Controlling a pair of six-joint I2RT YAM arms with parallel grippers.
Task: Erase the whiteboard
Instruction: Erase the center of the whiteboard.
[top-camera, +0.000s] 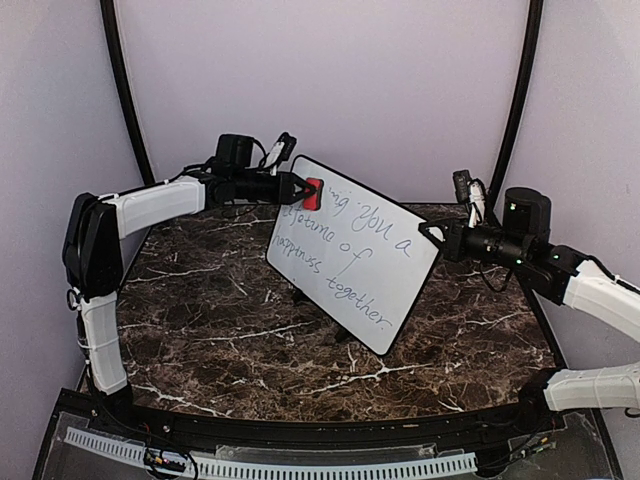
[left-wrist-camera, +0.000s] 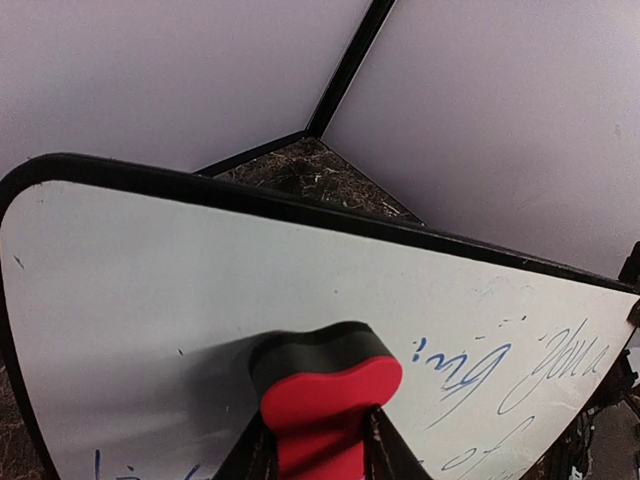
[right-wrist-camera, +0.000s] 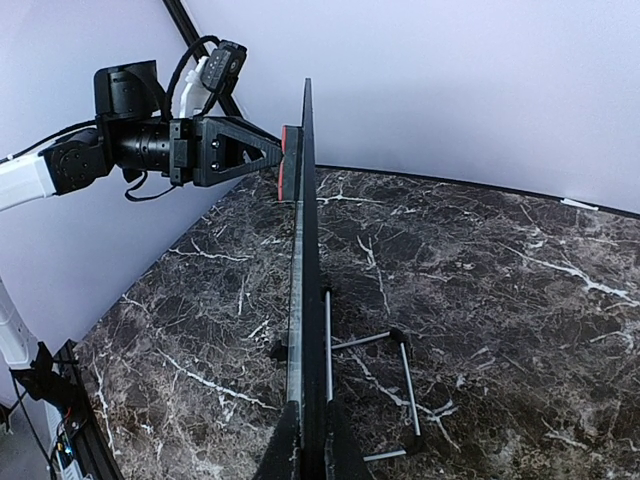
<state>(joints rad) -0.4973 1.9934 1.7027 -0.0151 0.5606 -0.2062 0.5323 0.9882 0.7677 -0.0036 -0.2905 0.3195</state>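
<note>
The whiteboard (top-camera: 355, 250) stands tilted on a wire stand, with blue handwritten words across its face. My left gripper (top-camera: 300, 188) is shut on a red eraser with a black felt (top-camera: 313, 192) and presses it on the board's upper left corner. In the left wrist view the eraser (left-wrist-camera: 325, 395) sits felt-first on the whiteboard (left-wrist-camera: 150, 290), left of the writing. My right gripper (top-camera: 432, 236) is shut on the board's right edge. In the right wrist view the whiteboard (right-wrist-camera: 303, 260) shows edge-on between my fingers (right-wrist-camera: 288, 445).
The board's wire stand (right-wrist-camera: 400, 385) rests on the dark marble table (top-camera: 200, 310). Pale walls and black corner poles (top-camera: 125, 90) close in the back and sides. A black tray rim (top-camera: 300, 440) runs along the near edge.
</note>
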